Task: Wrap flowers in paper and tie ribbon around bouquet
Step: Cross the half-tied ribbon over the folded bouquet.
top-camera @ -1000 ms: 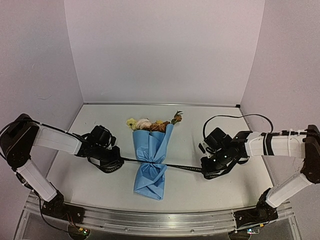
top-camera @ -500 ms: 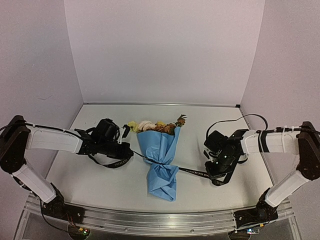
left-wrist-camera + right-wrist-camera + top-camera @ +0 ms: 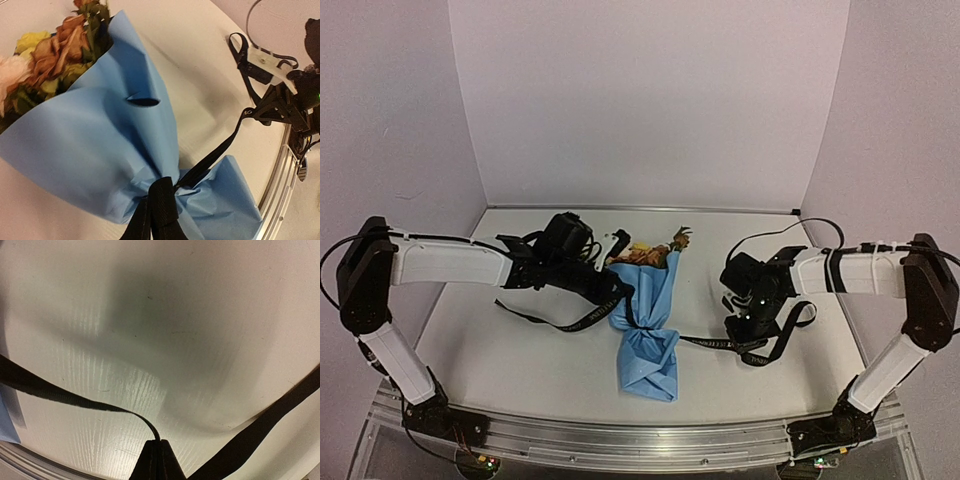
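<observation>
The right gripper [image 3: 160, 460] is clenched on the ribbon [image 3: 50, 391], which runs off to its left toward the bouquet [image 3: 645, 310]. The left gripper [image 3: 610, 288] sits against the bouquet's pinched waist, and I cannot tell its grip. Slack there could let the loop slip and the paper [image 3: 115, 130] spring open.

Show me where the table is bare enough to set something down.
Free: near-left table, between the ribbon loop and front rail; near-right, between the right gripper and that rail. Crowded: the middle, where the bouquet lies by the left gripper.
</observation>
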`<state>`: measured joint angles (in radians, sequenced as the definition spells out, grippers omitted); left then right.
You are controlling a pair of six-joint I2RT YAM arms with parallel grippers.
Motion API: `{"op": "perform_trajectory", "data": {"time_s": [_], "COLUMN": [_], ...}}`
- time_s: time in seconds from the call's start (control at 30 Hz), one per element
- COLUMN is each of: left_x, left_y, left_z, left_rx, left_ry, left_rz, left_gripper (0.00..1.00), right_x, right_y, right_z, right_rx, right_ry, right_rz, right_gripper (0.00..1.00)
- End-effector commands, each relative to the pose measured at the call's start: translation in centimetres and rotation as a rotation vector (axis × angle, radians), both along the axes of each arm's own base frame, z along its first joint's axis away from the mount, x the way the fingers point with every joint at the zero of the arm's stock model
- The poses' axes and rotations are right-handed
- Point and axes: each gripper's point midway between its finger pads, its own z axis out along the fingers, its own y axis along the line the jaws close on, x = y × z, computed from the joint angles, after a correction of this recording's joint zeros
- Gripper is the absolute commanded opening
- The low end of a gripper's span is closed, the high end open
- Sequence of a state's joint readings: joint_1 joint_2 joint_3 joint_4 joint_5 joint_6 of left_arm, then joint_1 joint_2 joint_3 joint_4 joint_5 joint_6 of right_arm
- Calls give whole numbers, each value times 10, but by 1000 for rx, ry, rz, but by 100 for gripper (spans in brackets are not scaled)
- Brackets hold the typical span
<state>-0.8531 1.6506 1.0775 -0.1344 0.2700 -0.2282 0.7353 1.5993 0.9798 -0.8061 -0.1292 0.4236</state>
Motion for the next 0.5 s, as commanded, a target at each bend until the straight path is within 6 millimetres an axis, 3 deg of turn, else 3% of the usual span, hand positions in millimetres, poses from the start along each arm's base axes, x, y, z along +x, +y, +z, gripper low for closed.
{"op": "perform_trajectory", "data": {"time_s": [0.0, 0.23, 0.47], "left_x": [-14, -39, -51], "left_y": [-38, -82, -103], "left_z": [15, 6, 5], "left_rx": [-23, 8, 1], "left_ry": [-56, -81, -116], "left_rz": [-152, -304, -381], "left_gripper": [6, 8, 18], "right_x": [8, 12, 17], "right_y": [11, 26, 33], "right_z": [5, 2, 0], "right_rx": [14, 31, 48], "right_ry": [8, 26, 28], "right_rz": [3, 1, -24], "right_gripper": [0, 0, 0]}}
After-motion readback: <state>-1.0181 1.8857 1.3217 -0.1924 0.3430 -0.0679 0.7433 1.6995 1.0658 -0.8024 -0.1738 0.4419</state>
